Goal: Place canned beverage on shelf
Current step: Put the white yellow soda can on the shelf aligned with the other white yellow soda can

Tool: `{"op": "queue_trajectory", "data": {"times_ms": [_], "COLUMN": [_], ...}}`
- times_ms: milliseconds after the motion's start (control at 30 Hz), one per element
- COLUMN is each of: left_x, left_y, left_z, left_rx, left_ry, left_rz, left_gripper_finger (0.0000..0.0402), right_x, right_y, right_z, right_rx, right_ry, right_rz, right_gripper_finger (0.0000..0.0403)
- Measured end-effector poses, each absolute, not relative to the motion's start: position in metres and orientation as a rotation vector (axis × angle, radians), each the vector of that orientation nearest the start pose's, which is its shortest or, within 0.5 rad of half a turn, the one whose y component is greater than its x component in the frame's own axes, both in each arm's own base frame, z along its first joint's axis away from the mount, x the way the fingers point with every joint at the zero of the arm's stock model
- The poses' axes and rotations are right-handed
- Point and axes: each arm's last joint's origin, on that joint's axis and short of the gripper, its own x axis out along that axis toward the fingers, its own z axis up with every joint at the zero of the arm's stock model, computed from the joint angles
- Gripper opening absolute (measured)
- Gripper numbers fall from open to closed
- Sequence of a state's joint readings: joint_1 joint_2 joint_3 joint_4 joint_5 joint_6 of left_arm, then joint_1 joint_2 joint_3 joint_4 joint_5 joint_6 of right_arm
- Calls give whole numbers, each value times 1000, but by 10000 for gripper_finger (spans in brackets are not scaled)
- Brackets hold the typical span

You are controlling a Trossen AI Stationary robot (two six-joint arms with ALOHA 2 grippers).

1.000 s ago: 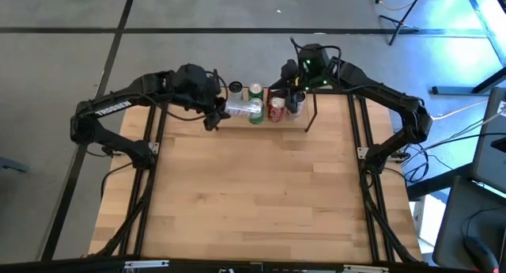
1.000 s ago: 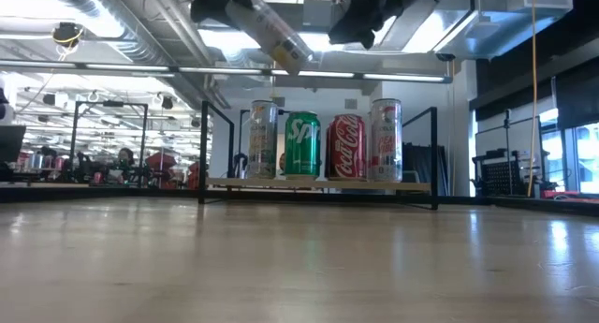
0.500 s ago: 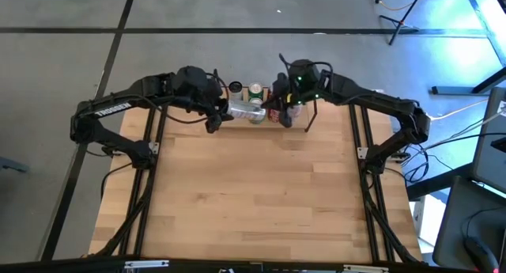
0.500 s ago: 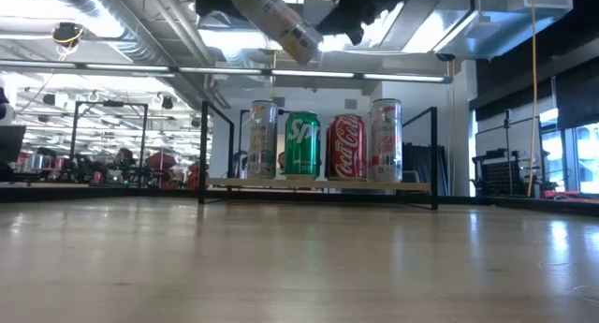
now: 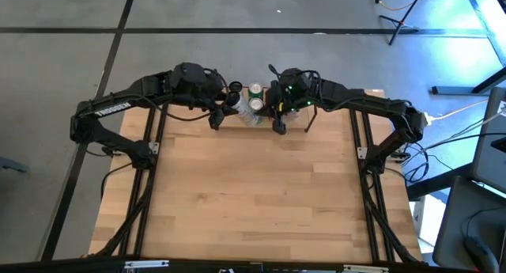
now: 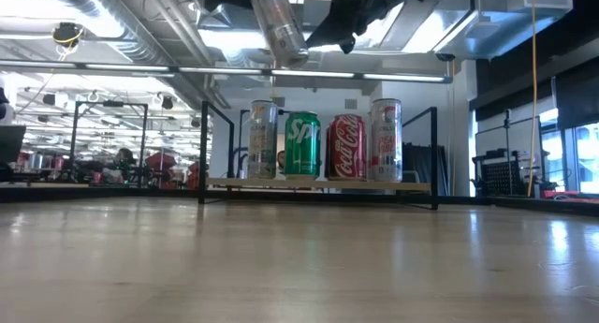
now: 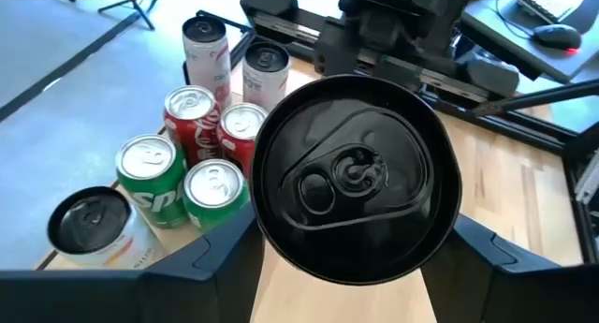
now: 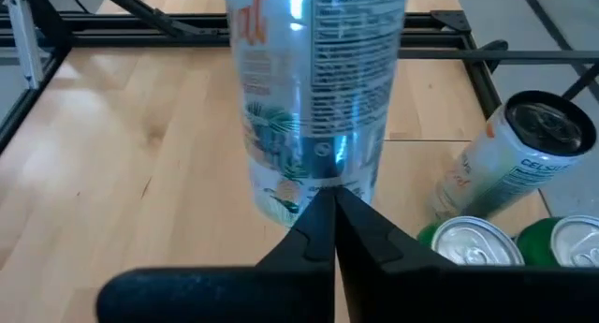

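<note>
Left tool [image 7: 346,267]: clamped on slim silver can [image 6: 278,23], held aloft above shelf [image 6: 318,183] | Right tool [image 8: 329,234]: fingers pressed together, nothing gripped, just beside the held can | Shelf at tabletop [image 5: 253,194] far edge: green can [image 6: 301,146], red can [image 6: 346,147] seated.

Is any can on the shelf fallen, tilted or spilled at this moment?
No. The cans on the shelf stand upright and nothing is spilled. The only tilted one is the pale slim can, which the left gripper holds in the air above them.
</note>
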State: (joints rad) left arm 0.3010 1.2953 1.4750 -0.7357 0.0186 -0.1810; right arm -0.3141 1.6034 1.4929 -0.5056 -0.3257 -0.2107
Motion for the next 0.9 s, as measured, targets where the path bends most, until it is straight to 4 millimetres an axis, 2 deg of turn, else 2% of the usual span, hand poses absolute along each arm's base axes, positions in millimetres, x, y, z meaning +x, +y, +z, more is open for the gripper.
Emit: {"op": "queue_trajectory", "data": {"times_ms": [300,467,600,733,900], "left_x": [252,249,256,271,285], "left_y": [79,80,90,104,128], "left_z": [404,388,373,357,332], "left_rx": [-261,-252,-207,-132,-89], "left_ry": [566,727,834,897,983], "left_rz": [344,363,364,335,308], "left_gripper_finger": [216,216,216,216,216], "right_x": [340,320,312,310,310], "right_y": [-102,-98,-97,-97,-96], "right_z": [348,373,378,377,367], "right_rx": [-26,-93,-116,-114,-94], "right_ry": [589,612,631,651,686], "right_rz": [37,-14,-67,-73,-72], "right_gripper_finger": [1,1,1,1,1]}}
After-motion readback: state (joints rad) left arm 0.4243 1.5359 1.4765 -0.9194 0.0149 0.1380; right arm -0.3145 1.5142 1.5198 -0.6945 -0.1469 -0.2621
